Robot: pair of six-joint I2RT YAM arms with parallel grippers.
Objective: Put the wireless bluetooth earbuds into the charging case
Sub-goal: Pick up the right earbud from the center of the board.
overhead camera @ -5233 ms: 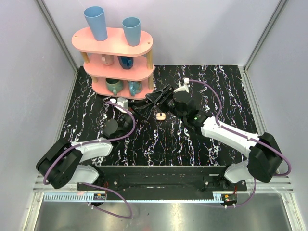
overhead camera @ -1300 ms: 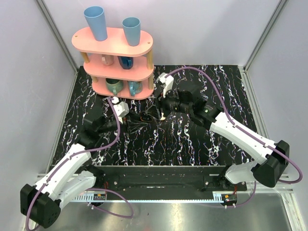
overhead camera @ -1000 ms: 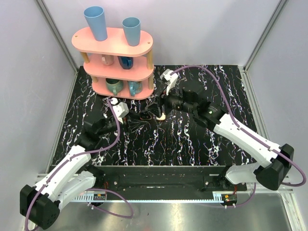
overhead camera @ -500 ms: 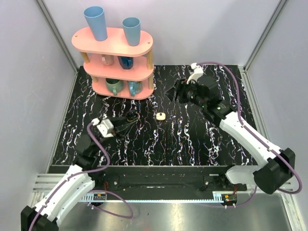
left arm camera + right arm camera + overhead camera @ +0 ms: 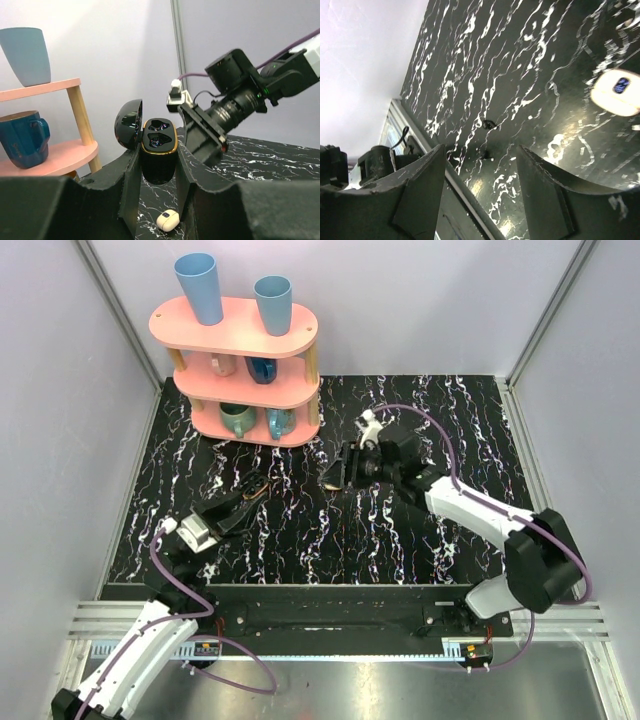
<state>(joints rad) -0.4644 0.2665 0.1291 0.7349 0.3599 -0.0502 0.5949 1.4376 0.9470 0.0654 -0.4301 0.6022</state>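
Left end effector point(image 5: 158, 175) clamps the glossy black, gold-rimmed clamshell charging case point(image 5: 159, 137), lid open, above the marbled black counter point(image 5: 420, 530). Right end effector point(image 5: 479, 150), open and empty, hangs near the cream-white rounded nub point(image 5: 616, 91) lying on the counter. Grasping a small dark earbud is the likely next move.

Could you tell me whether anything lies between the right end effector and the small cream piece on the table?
Nothing visible does. The open right end effector is near the cream piece, with only bare table between them.
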